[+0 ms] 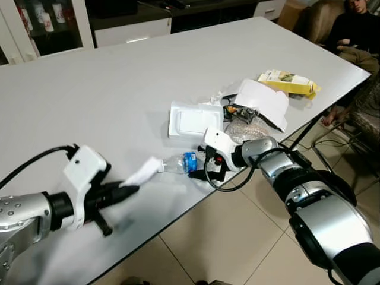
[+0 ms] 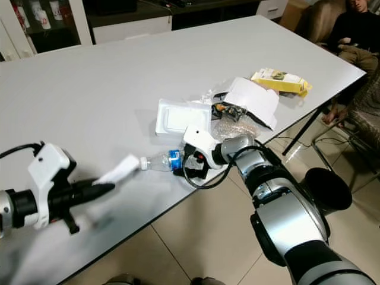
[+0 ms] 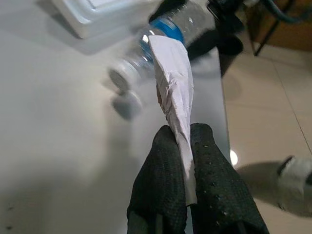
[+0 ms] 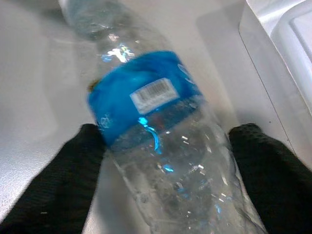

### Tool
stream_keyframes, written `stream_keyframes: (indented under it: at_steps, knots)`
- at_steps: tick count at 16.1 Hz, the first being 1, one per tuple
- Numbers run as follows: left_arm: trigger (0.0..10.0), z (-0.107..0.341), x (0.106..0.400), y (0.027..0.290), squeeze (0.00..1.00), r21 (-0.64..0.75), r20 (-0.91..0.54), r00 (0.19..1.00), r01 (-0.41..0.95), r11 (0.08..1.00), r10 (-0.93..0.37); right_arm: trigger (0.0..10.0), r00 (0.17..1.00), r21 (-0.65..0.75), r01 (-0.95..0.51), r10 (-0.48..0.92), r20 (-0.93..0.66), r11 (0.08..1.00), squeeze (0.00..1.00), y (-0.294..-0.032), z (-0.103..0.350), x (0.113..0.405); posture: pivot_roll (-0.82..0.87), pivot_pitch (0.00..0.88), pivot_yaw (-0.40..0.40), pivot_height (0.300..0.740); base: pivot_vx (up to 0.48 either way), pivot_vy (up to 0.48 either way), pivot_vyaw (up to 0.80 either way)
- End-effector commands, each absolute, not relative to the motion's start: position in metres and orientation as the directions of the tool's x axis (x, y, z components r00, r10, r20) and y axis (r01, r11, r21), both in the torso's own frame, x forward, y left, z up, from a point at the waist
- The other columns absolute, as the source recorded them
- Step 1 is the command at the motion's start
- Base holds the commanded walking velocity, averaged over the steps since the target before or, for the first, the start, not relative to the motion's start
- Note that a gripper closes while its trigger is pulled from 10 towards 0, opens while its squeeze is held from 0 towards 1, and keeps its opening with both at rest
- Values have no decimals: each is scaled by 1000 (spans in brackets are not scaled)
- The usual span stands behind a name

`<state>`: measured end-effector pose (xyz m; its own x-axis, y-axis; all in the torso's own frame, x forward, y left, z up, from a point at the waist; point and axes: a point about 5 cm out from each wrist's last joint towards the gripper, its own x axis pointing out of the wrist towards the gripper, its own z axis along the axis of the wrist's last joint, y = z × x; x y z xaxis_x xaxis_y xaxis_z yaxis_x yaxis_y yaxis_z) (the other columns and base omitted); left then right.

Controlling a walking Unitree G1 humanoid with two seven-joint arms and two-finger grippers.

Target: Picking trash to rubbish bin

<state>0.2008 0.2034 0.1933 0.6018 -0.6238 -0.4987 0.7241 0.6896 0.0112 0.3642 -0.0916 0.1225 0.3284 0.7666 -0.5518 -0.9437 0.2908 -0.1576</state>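
Barcode (image 4: pixel 153 94) faces right hand (image 4: pixel 170 175).

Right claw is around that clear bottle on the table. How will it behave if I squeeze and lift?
The plastic bottle looks empty and already dented, so it is probably light and may crumple between the right claw fingers. Its smooth, glossy wall could slip. It lies on its side near the table edge, so a nudge might roll it off.
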Motion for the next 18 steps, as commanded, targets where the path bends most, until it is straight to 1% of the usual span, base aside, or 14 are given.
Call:
stream_keyframes:
  at_steps: [1, 4, 9, 11, 13, 14, 15, 16, 17, 18]
  knots:
    - [0, 191, 200, 201, 0, 15, -519, 561, 761, 649, -645, 0, 360, -185, -933, 758, -544, 310, 0, -97, 132, 370, 191, 44, -120, 740, 0, 0, 0]
    - [0, 189, 202, 202, 0, 26, -532, 544, 776, 630, -649, 0, 369, -188, -929, 754, -544, 318, 0, -100, 134, 371, 186, 33, -120, 740, 0, 0, 0]
    - [0, 183, 203, 198, 0, 15, -532, 511, 803, 595, -675, 0, 373, -176, -927, 762, -530, 331, 0, -104, 139, 373, 180, 15, -120, 740, 0, 0, 0]
    - [0, 181, 206, 194, 0, 7, -524, 501, 811, 585, -689, 0, 363, -156, -930, 776, -516, 332, 0, -105, 142, 374, 161, 0, -104, 740, 0, 0, 0]
    - [0, 178, 211, 192, 0, 10, -522, 497, 816, 578, -693, 0, 376, -152, -925, 775, -509, 349, 0, -108, 141, 374, 146, 0, -89, 740, 0, 0, 0]
    - [0, 177, 215, 191, 0, 12, -517, 501, 815, 579, -694, 0, 390, -140, -919, 788, -477, 370, 0, -108, 145, 375, 139, 0, -82, 740, 0, 0, 0]
    - [0, 176, 219, 190, 0, 14, -501, 525, 800, 600, -688, 0, 410, -133, -910, 807, -425, 392, 0, -109, 152, 378, 129, 0, -75, 740, 0, 0, 0]
    - [0, 174, 226, 190, 0, 21, -471, 583, 758, 652, -663, 0, 442, -115, -896, 836, -325, 429, 0, -110, 165, 382, 116, 0, -65, 740, 0, 0, 0]
    - [0, 169, 235, 191, 0, 29, -432, 664, 687, 726, -610, 0, 489, -126, -872, 841, -233, 473, 0, -114, 175, 385, 88, 0, -49, 740, 0, 0, 0]
    - [0, 161, 243, 187, 0, 20, -396, 734, 608, 794, -552, 0, 566, -158, -823, 811, -150, 546, 0, -123, 176, 384, 76, 0, -43, 740, 0, 0, 0]
